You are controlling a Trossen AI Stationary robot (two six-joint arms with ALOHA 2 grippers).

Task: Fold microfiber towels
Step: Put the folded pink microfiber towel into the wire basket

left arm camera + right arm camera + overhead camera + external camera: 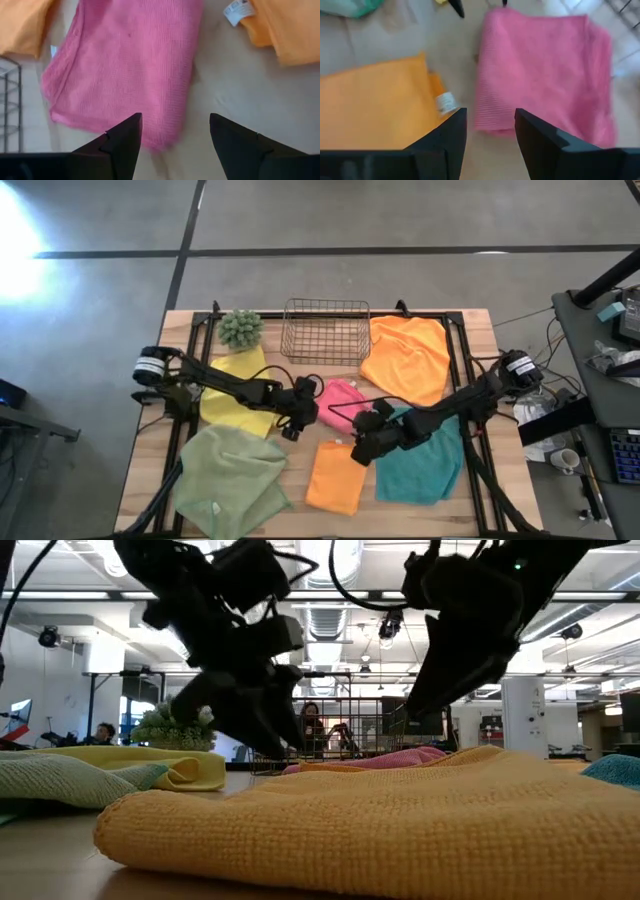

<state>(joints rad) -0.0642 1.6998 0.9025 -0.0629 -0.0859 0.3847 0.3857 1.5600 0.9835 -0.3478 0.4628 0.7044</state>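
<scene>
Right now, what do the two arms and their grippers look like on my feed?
Both arms are dark, jointed links with black cables looping along them and a pale cylindrical motor housing near each base. The left gripper and right gripper each end in two black, angular, tapering fingers.

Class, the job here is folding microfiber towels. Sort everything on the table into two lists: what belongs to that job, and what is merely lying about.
Belongs to the job:
pink towel
yellow towel
sage green towel
teal towel
small folded orange towel
large orange towel

Just lying about:
copper wire basket
spiky green plant
</scene>
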